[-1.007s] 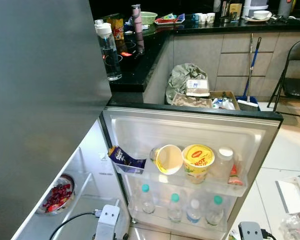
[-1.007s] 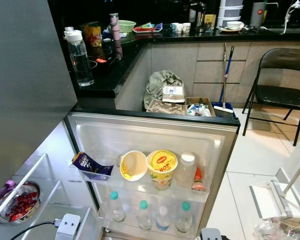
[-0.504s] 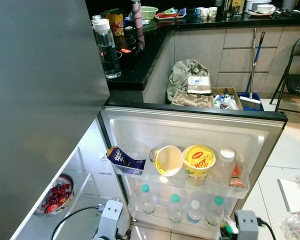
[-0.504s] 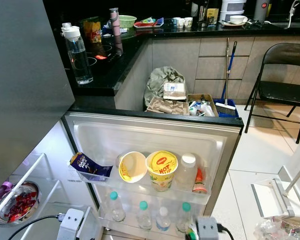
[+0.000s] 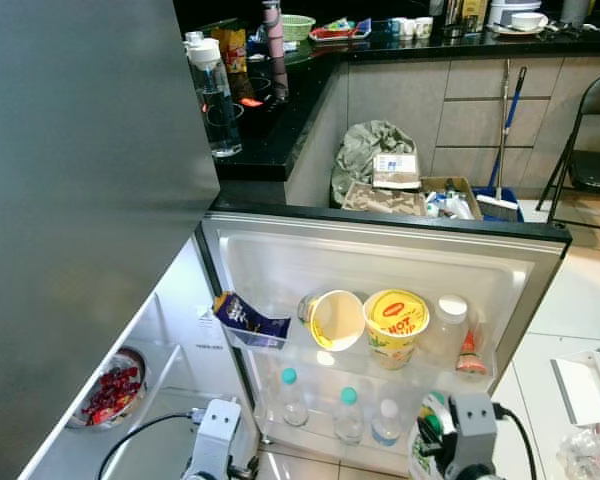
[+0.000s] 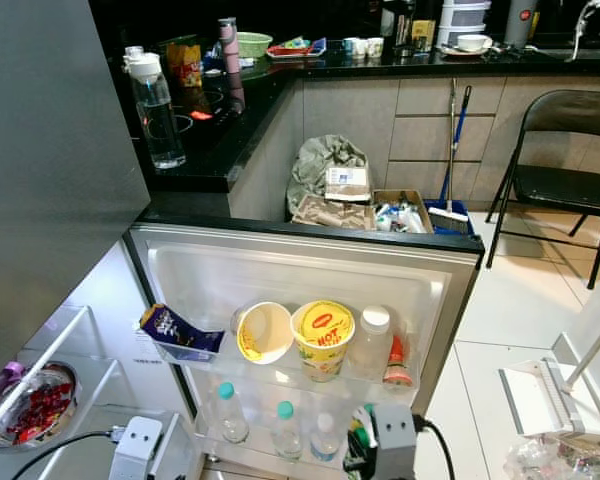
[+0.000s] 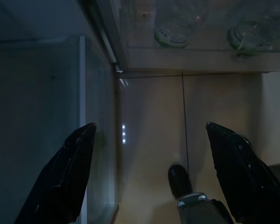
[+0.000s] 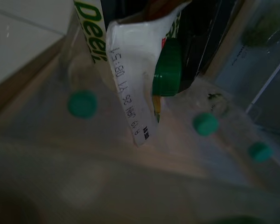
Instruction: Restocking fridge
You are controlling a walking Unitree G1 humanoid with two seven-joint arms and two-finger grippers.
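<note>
Carton (image 8: 130,70) with a green screw cap was clamped in the right claw (image 6: 365,445), its long axis upright, hanging just above the lower door shelf (image 5: 320,425) of the open fridge door (image 5: 380,260). From the claw, the free slot in that shelf lay straight below, at about five o'clock of the door panel in the head views, where the carton covered the right end of the bottle row. The right arm was much the nearer to that slot. My guess is that the coming move was a short lowering into the gap beside the bottles (image 5: 348,412), keeping the carton plumb so it would not knock a cap.

Counted on the lower shelf: three small bottles, two with teal caps and one with a white cap, stood in plain sight. The upper door shelf held five things: one purple snack packet (image 5: 242,318) at nine o'clock, one tipped empty cup (image 5: 335,318), one yellow noodle cup (image 5: 396,322), one white-capped jar (image 5: 448,325) and one small red-topped bottle (image 5: 470,355) at three o'clock.

The left claw (image 7: 154,177) hung released, fingers spread wide over the floor by the fridge's lower edge, holding nothing. One bowl of red fruit (image 5: 112,388) sat inside the fridge at eight o'clock. One tall water bottle (image 5: 216,100) stood on the black table (image 5: 280,130) behind.
</note>
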